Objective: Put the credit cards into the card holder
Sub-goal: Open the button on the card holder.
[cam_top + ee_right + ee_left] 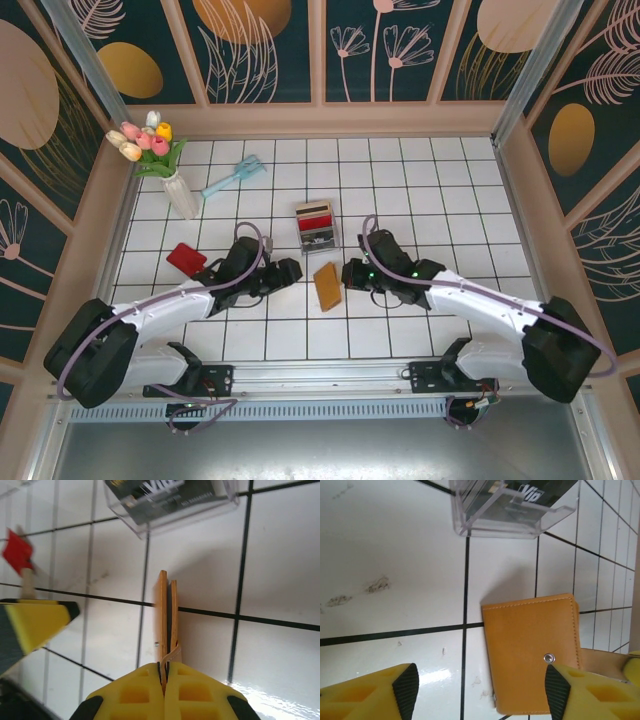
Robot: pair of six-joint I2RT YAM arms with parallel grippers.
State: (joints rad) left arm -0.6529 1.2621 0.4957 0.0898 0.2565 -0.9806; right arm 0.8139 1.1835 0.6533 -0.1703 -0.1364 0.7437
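Right gripper [165, 682] is clamped on the upended card holder [161, 607], left gripper [480, 692] is held spread, and credit cards [537, 492] are seen unloaded in the clear tray [470, 526].

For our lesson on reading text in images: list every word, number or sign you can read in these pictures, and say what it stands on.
"Vip": white letters on the dark card in the clear tray.
Small print beneath it, in the right wrist view: too blurred to read.
card holder: no text.
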